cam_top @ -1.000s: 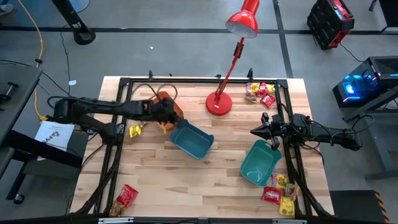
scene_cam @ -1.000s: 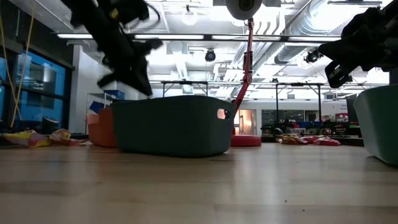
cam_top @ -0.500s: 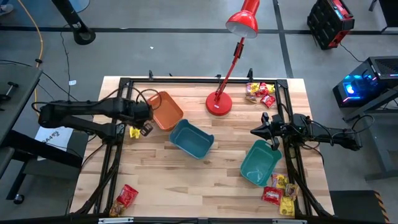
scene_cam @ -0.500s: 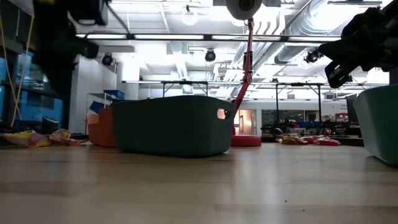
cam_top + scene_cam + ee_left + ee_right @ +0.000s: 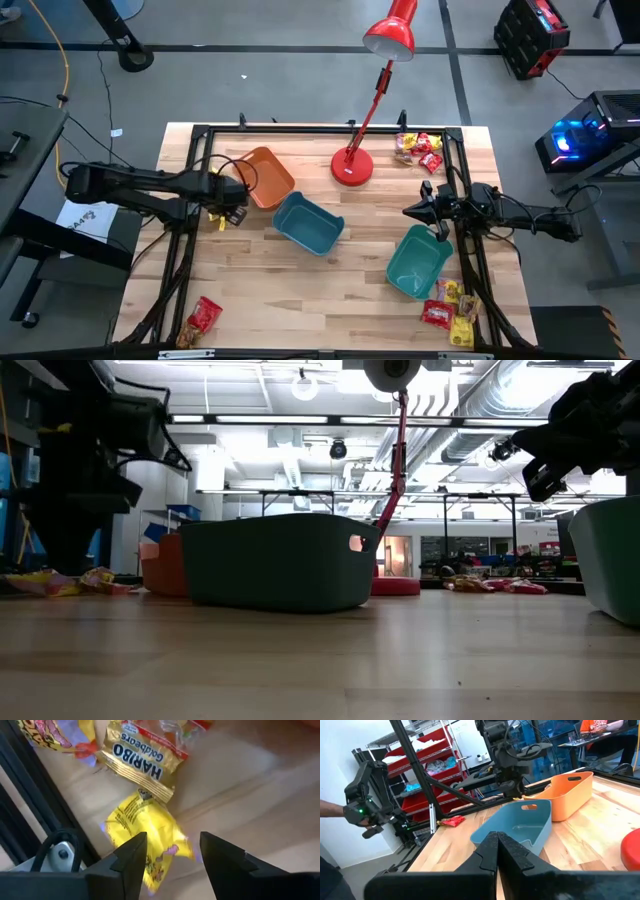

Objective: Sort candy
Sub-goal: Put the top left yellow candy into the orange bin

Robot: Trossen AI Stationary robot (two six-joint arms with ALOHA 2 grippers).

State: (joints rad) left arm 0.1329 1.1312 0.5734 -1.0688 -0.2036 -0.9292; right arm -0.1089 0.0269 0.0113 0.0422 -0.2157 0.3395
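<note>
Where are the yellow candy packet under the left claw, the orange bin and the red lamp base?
yellow candy packet (image 5: 145,832): left wrist view, packet's middle.
orange bin (image 5: 268,180): high view, bare floor inside.
red lamp base (image 5: 351,167): high view, disc's centre.

Two slim black jointed robot arms with looping black cables. The left gripper ends in two broad matte-black fingers; a round silver screw sits beside them. The right gripper has tapered black fingers.

Frame rail beside candy — tight.
</note>
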